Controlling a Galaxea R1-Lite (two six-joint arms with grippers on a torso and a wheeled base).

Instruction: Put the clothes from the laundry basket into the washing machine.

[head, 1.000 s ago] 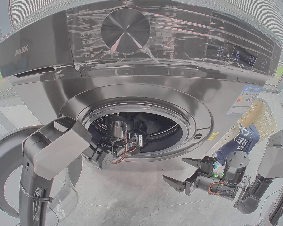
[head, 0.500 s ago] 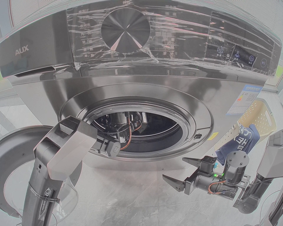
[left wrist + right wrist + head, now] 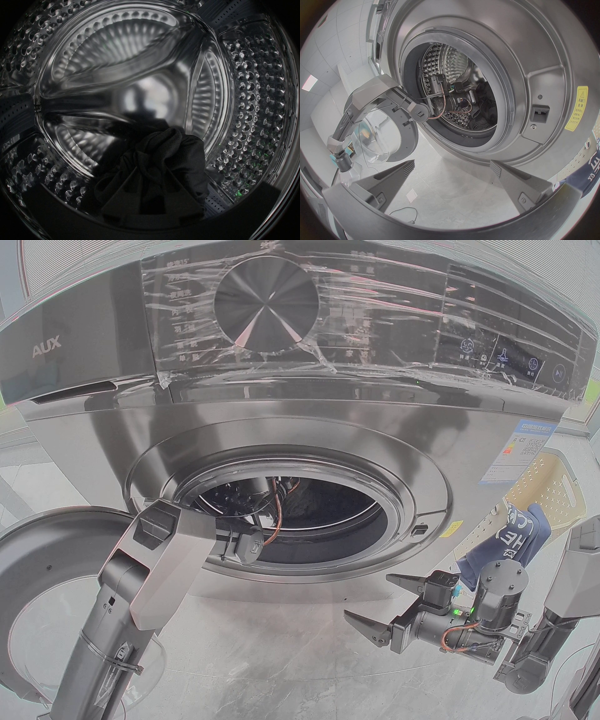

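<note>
Head view: left arm inside washing machine [image 3: 350, 421], right gripper [image 3: 369, 599] spread wide, empty, blue garment [image 3: 522, 534] hanging on laundry basket [image 3: 553, 487]; left wrist view: black garment [image 3: 156, 168] on drum [image 3: 256, 93] floor; right wrist view: left gripper [image 3: 473, 104] beside it, grip cannot be told.

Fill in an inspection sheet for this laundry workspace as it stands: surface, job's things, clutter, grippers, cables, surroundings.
surface: grey tiled floor in front of the washing machine.
job's things: washing machine door swung open; dark garment lying in the drum; blue garment hanging at the laundry basket.
clutter: small white scrap on the floor.
grippers: left gripper inside the drum, close to the dark garment; right gripper open and empty, low outside the machine.
cables: orange cable on the left wrist; thin loose cable on the floor.
surroundings: plain white walls.
</note>
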